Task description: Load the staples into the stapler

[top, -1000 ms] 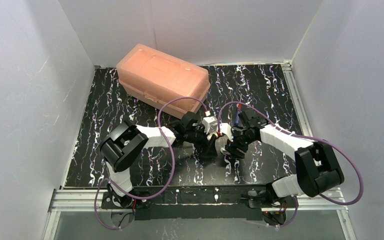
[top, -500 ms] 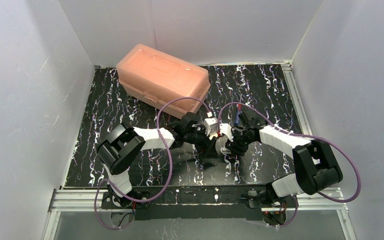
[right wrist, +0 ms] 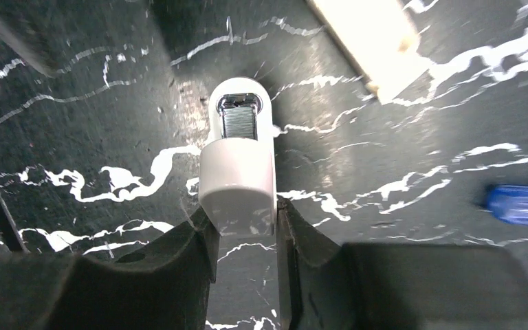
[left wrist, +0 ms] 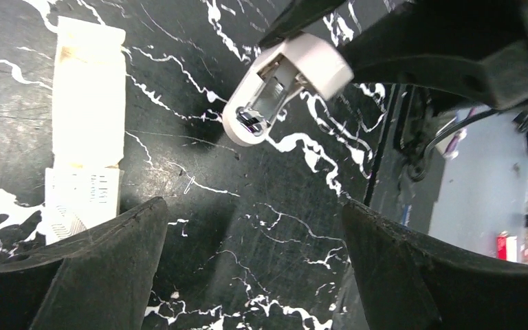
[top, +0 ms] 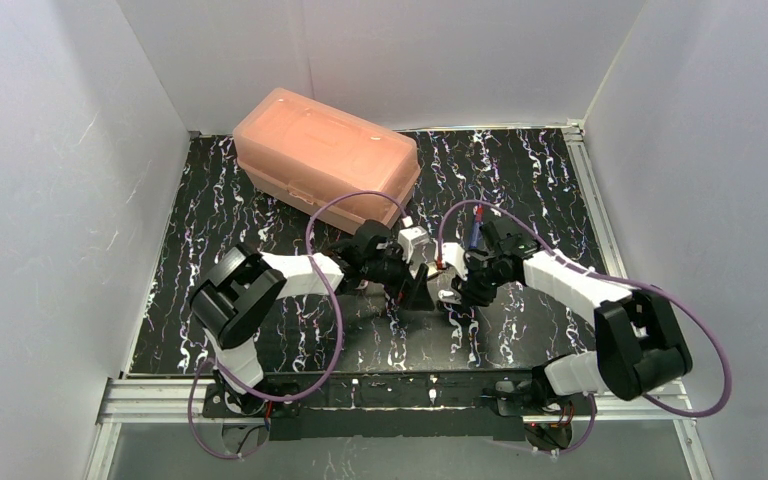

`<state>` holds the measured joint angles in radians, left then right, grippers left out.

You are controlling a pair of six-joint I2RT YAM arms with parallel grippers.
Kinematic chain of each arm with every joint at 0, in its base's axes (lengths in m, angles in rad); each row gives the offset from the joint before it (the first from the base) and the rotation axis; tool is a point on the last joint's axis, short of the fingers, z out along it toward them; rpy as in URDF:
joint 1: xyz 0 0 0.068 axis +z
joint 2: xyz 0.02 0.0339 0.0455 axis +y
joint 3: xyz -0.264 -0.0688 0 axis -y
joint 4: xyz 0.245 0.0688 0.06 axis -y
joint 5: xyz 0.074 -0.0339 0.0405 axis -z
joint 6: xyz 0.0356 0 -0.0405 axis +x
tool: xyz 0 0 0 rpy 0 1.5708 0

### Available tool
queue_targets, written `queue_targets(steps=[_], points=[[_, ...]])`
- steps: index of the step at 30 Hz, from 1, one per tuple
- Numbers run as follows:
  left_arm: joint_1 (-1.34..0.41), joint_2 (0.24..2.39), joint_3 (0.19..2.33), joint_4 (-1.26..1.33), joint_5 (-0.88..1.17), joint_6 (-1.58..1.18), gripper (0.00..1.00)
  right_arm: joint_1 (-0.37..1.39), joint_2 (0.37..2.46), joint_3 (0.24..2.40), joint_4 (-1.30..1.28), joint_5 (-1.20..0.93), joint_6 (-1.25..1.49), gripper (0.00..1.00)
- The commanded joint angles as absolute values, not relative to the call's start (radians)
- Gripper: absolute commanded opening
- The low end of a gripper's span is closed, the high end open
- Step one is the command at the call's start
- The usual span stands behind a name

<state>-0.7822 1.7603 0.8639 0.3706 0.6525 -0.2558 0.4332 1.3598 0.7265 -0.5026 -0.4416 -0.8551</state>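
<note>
The left arm has pulled back slightly toward the salmon-pink translucent plastic box (top: pixel 325 160). The left gripper (left wrist: pixel 251 206) hangs wide apart and empty above the black marbled tabletop (top: pixel 520 170). The right gripper (right wrist: pixel 240 220) pinches the small white plastic stapler (right wrist: pixel 237 165) by its rear, with the metal channel at its nose exposed.

I'd hold that clamp steady while the left gripper goes for the flat white cardboard staple carton (left wrist: pixel 86 117) nearby, then line the strip up squarely with the channel. I can't tell what the carton holds. The pink box's lid is shut, so its inside is hidden.
</note>
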Motion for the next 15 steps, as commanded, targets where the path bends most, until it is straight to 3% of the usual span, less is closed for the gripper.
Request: queue_targets(steps=[1, 15], points=[[-0.748, 1.65, 0.897, 0.387, 0.693, -0.396, 0.98, 0.435, 1.249, 0.81, -0.507, -0.512, -0.784, 0.01], [-0.695, 1.592, 0.954, 0.388, 0.757, -0.707, 0.98, 0.451, 1.219, 0.939, -0.518, -0.539, -0.672, 0.01]])
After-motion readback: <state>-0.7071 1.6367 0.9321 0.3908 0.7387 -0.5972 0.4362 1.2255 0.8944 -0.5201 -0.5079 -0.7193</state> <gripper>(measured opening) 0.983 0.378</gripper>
